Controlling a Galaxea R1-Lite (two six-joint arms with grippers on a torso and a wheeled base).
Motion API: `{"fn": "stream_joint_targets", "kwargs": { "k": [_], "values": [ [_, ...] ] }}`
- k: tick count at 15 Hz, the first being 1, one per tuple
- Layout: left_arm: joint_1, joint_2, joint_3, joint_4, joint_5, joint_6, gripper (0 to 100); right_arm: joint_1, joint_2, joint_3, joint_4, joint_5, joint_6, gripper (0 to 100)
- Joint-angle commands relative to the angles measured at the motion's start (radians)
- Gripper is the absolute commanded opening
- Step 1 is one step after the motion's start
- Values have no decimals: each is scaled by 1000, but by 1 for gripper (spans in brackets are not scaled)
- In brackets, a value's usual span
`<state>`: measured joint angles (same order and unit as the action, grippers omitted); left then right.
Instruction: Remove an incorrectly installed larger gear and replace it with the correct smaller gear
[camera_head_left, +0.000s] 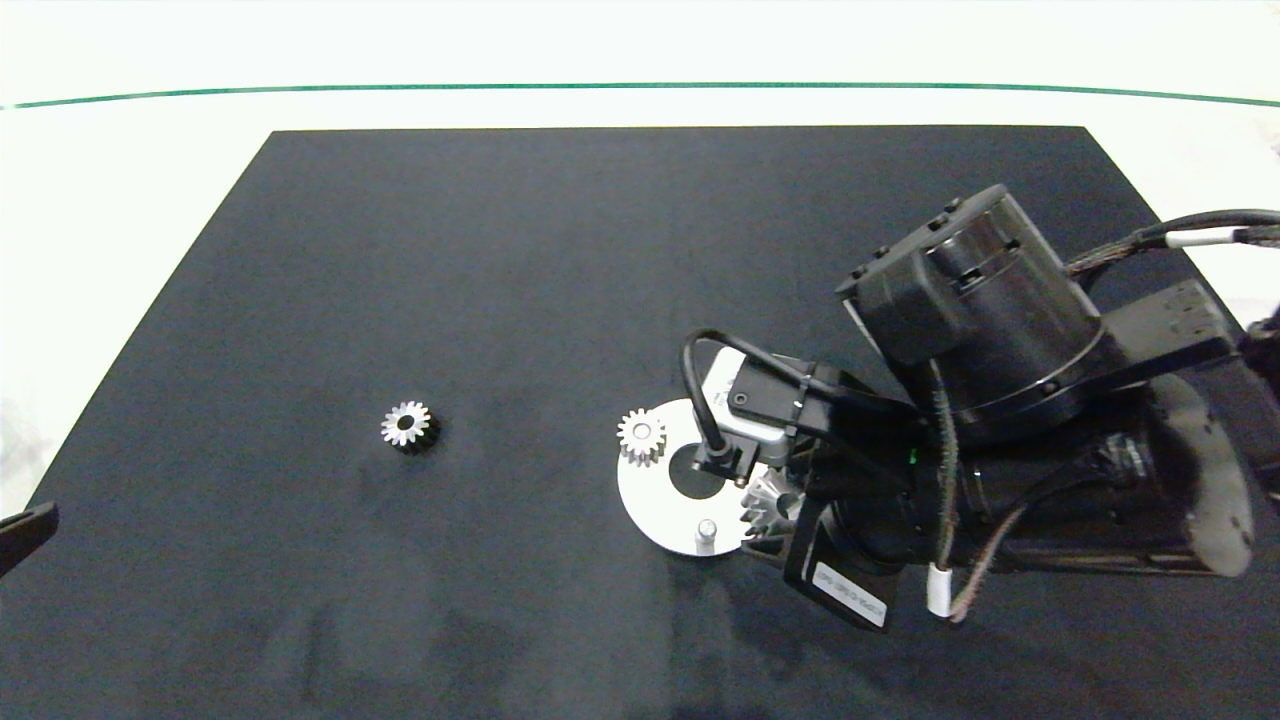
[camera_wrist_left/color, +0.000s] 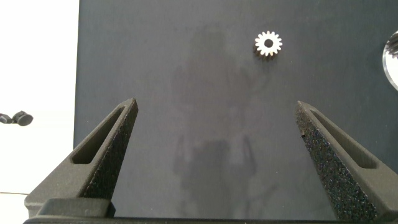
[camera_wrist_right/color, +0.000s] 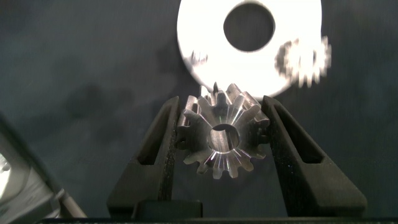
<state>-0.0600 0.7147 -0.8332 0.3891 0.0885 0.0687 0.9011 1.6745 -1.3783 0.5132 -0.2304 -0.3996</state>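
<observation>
Right pincer (camera_wrist_right/color: 221, 140) clamped on larger gear (camera_wrist_right/color: 221, 140), at plate's (camera_head_left: 650, 500) 3 o'clock. Grip on teeth only; yours could slip, drop onto pin (camera_head_left: 707, 528). Left pincer (camera_wrist_left/color: 217, 124) wide open, empty; smaller gear (camera_head_left: 406, 425) waits at 9 o'clock.

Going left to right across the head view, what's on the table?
Left gripper at the edge → smaller gear → pin-centred gear → bare pin on the white disc → larger gear in the right gripper's jaws.
</observation>
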Motion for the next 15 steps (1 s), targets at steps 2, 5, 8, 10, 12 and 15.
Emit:
{"fn": "stream_joint_targets", "kwargs": {
  "k": [2, 5, 8, 10, 12, 15],
  "values": [
    [0, 14, 3, 2, 2, 0, 100, -67, -160, 102, 42, -7, 8, 25],
    [2, 19, 23, 2, 4, 0, 100, -171, -239, 228, 42, -7, 10, 25],
    [2, 20, 51, 0, 4, -1, 100, -268, -295, 305, 36, -1, 19, 25],
    [2, 22, 51, -1, 4, 0, 100, -321, -300, 305, 34, 6, 21, 25],
    [3, 20, 49, -1, 4, -1, 100, -399, -294, 320, -2, 26, 22, 25],
    [6, 17, 49, -1, 4, -1, 100, -475, -254, 421, -237, 37, 48, 25]
  ]
}}
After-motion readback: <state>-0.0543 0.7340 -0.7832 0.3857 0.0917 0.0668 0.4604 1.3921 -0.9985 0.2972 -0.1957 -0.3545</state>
